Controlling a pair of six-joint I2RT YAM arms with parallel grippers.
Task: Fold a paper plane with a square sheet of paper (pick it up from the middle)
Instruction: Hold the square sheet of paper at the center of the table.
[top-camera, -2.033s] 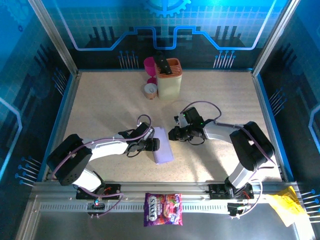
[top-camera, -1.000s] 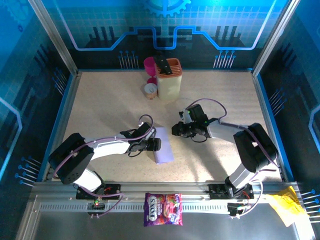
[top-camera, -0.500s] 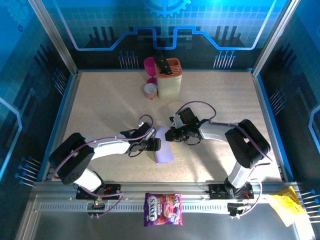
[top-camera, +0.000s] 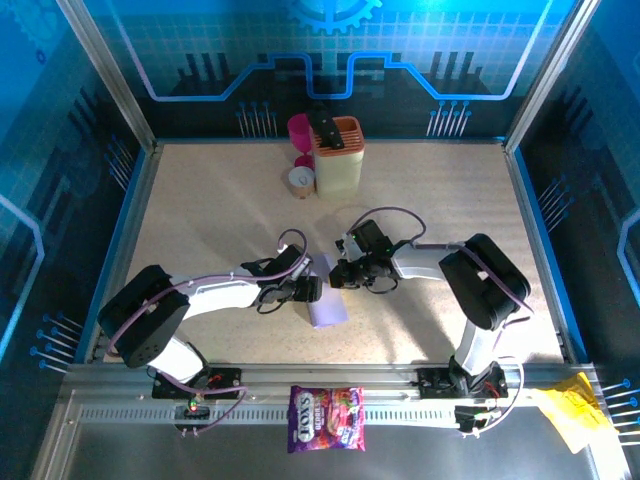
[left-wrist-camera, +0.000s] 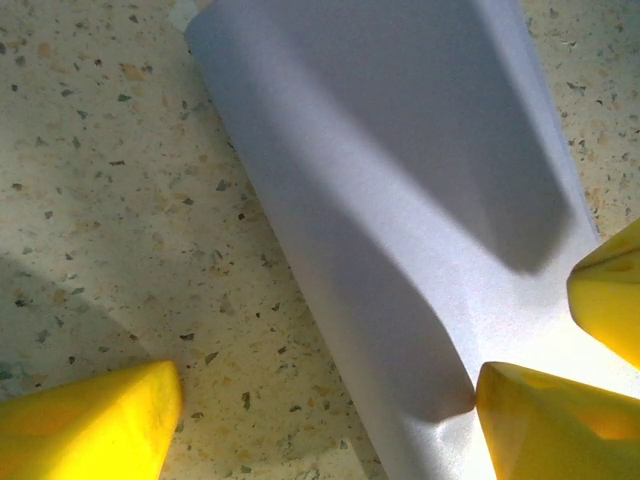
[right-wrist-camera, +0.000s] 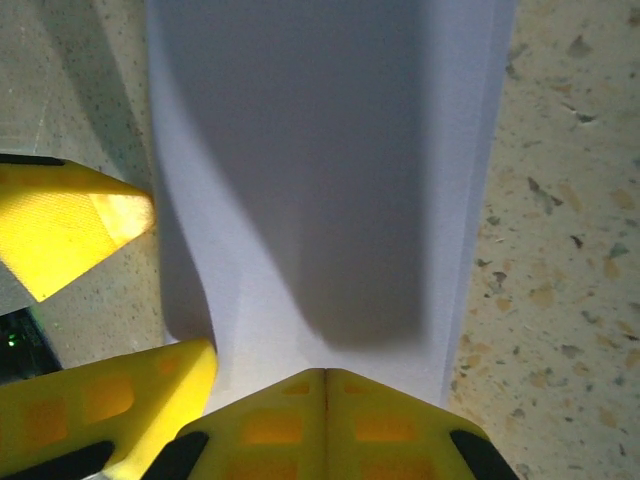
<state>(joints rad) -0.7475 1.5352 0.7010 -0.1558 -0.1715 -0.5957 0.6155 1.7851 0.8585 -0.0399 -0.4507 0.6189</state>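
Two tools at one sheet of paper (top-camera: 326, 303), lilac, doubled into a narrow strip and lying flat on the surface (top-camera: 200, 210). Right tool (right-wrist-camera: 325, 405) pressed together, apparently pinching the strip partway along its length right at its tips, with the paper bulging up just ahead of them. Left tool (left-wrist-camera: 320, 430) spread wide, straddling one long edge of the strip: one finger over bare surface, the other over paper, clamping nothing. Tips of both tools very near each other.

Looks like an early fold in hand, far from a pointed dart: no nose, no wings yet. Next move, at a guess: keep the left tool down as an anchor, draw the pinched part up and over, hold the edges in line, then press the crease flat. Calls for a slow, even pull, given thin paper prone to slipping from the pinch or skewing.

Counted: one lilac sheet; two tools. Well beyond the tips, one orange-topped holder (top-camera: 340, 160), one pink cup (top-camera: 298, 130), one small round tin (top-camera: 300, 181). Behind the arms' bases, one sweets bag (top-camera: 326, 418). Farther out on the right tool's side, one crumpled yellow paper (top-camera: 570, 412).
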